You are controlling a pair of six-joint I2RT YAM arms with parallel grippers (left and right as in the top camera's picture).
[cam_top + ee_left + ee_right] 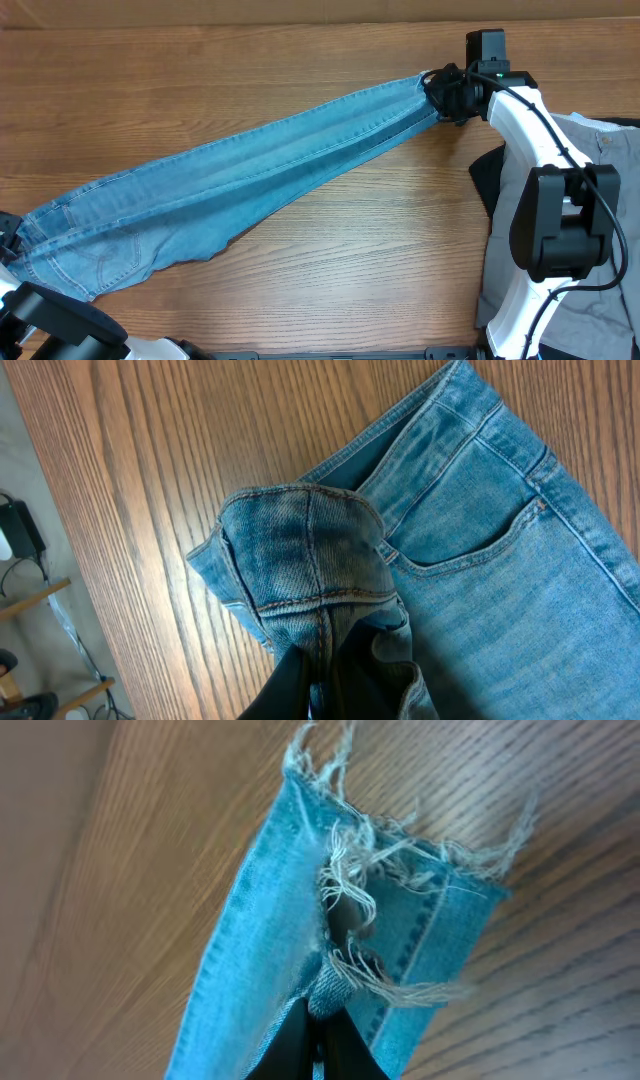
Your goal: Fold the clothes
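Light-blue denim runs slantwise across the grained wooden table [350,270] in the overhead view: the jeans [250,165] lie drawn out long and narrow, waist at the lower left, ankles at the upper right. The right gripper [447,95] is closed on the ankle end. The left gripper [8,243], half cut by the frame edge, seems to pinch the waist end. Grey trousers [615,150] and a black cloth [486,182] lie crumpled under the right arm.

The left wrist view shows the thick waistband [300,550] bunched into a rounded hump, clamped between dark fingers [290,692]; a curved front pocket [480,530] opening lies flat beside it.

The right wrist view shows the frayed hem [390,860], pale threads straggling, with the jaws nipped tight on the doubled cloth.
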